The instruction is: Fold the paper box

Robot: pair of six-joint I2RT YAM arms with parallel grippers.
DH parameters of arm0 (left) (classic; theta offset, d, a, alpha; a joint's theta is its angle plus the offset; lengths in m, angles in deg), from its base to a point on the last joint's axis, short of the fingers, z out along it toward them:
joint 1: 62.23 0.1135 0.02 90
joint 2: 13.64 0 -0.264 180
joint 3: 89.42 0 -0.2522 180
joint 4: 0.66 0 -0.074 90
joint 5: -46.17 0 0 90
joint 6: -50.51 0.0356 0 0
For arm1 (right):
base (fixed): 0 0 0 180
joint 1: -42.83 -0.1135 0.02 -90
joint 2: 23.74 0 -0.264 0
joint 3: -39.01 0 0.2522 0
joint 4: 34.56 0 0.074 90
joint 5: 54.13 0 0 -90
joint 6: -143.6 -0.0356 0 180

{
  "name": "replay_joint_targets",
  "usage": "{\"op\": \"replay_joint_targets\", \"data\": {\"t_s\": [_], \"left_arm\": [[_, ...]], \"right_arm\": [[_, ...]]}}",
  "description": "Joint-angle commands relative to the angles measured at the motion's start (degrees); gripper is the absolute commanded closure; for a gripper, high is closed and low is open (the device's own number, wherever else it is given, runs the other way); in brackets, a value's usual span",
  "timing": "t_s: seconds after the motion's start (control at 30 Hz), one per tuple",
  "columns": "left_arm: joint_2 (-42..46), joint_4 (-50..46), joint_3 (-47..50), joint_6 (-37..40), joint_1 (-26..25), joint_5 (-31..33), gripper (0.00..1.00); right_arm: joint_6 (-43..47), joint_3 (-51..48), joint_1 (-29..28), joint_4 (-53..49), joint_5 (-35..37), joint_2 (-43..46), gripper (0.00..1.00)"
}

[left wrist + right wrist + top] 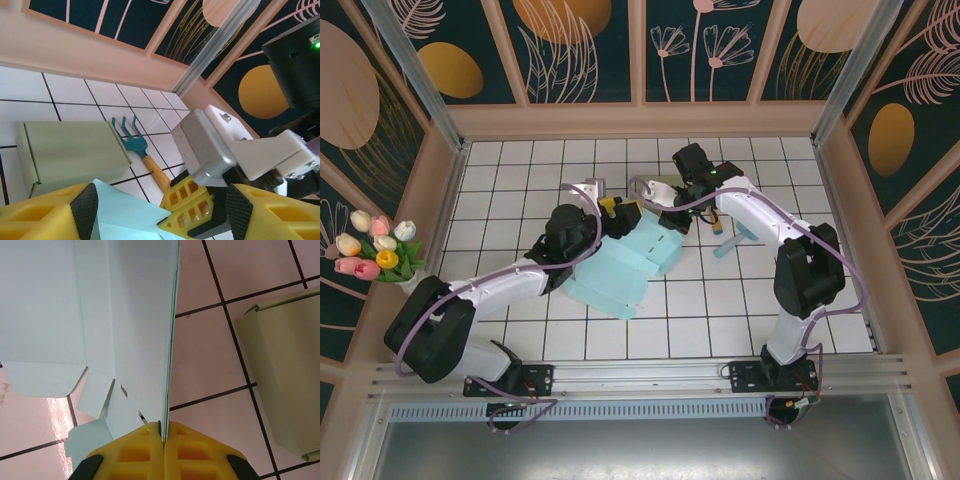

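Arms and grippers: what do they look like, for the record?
Both the left arm and right arm have white links with bulky black joints; a purple cable loops along each. The fingers are yellow, ribbed plastic with black pads.

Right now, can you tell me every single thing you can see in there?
paper box: one, light blue, not folded yet, middle of the table
small box: one, pale green, on the tiles beyond the paper box
rake: one, teal head with orange handle, beside the small box
blue strip: one, light blue, by the right arm; can't tell what it is
tulips: one bunch, pink, white and yellow, left wall
left fingers: yellow, open, at the paper box
right fingers: yellow, shut on the paper box's edge
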Motion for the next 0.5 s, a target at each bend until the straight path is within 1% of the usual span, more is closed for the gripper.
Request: {"op": "replay_joint_targets", "data": {"t_s": [0.0,0.13,0.23,0.3,0.47], "left_arm": [[0.45,1.60,2.90,1.16,0.23,0.32,0.29],[5.82,-3.31,6.74,3.69,2.27,5.23,0.27],[10.64,-4.30,11.50,5.11,4.99,6.19,0.22],[12.61,-4.30,14.09,5.06,6.59,5.75,0.20],[12.08,-3.73,16.04,4.38,7.10,6.52,0.19]], "right_arm": [[1.83,-0.81,-0.06,-0.91,-2.87,-0.28,1.00],[1.78,-0.80,-0.06,-0.73,-2.46,-0.52,1.00],[1.55,-0.81,-0.30,-0.82,-1.76,-0.80,1.00],[1.53,-0.76,-0.58,-0.86,-1.21,-0.97,1.00],[1.57,-0.65,-0.94,-0.91,-1.12,-0.87,1.00]]}}
